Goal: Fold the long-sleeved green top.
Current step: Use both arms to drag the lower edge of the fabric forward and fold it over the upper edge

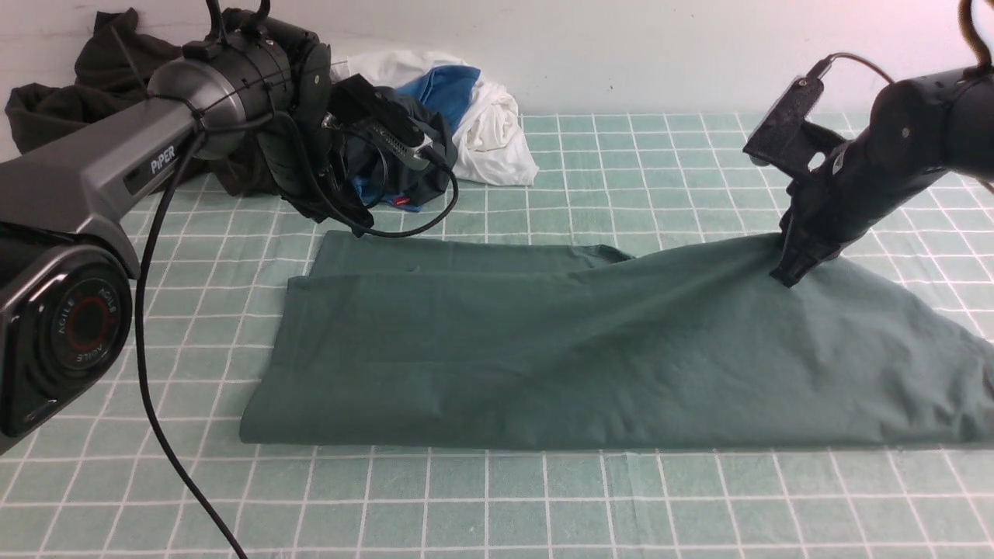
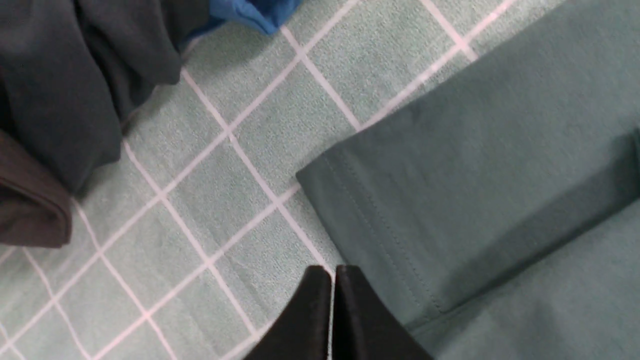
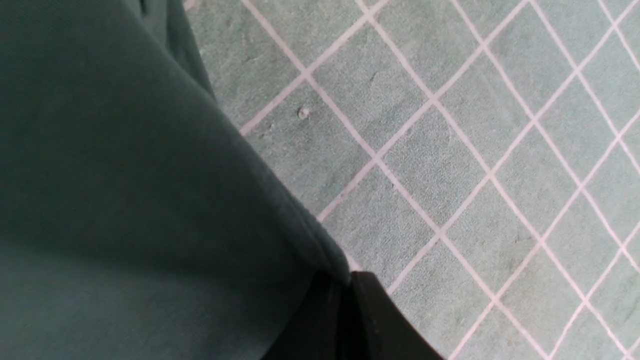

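Note:
The green long-sleeved top [image 1: 543, 357] lies folded into a long band across the checked table cover. My right gripper [image 1: 790, 272] is shut on its far edge and holds that edge slightly raised. In the right wrist view the fabric [image 3: 125, 200] runs in between the closed jaws of the right gripper [image 3: 345, 277]. My left gripper [image 1: 353, 223] hangs just behind the top's far left corner. In the left wrist view the left gripper [image 2: 332, 270] is shut with nothing in it, over the cover beside the stitched hem corner [image 2: 350, 200].
A heap of clothes sits at the back left: a very dark olive garment [image 1: 70, 93], a white and blue one [image 1: 481, 116], and a dark teal-grey one with a red tag [image 1: 400, 200]. The left arm's cable [image 1: 155, 388] hangs down to the near left.

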`<action>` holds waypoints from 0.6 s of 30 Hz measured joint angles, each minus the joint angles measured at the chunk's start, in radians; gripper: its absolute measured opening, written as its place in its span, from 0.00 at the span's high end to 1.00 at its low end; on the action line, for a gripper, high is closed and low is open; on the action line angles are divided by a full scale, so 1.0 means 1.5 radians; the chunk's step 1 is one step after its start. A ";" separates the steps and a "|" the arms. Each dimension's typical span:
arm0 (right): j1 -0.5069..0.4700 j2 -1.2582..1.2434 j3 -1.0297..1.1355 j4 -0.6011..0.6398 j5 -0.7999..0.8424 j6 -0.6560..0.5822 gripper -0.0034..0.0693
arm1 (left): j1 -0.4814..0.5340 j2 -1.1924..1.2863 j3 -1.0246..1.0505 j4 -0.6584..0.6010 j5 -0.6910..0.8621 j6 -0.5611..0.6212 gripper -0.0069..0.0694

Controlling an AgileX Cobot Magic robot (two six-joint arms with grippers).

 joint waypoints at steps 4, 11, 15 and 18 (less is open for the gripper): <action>-0.003 0.011 0.000 -0.004 -0.008 0.010 0.95 | 0.000 0.008 0.000 0.001 0.017 -0.008 0.91; -0.003 0.011 0.000 -0.004 -0.009 0.028 0.95 | 0.006 0.016 -0.003 -0.024 0.094 0.024 0.74; -0.003 0.011 0.000 -0.004 -0.007 0.029 0.95 | 0.008 0.039 -0.003 -0.083 0.096 0.116 0.52; -0.003 0.011 0.000 -0.004 -0.007 0.030 0.95 | 0.008 0.049 -0.003 -0.118 0.076 0.159 0.43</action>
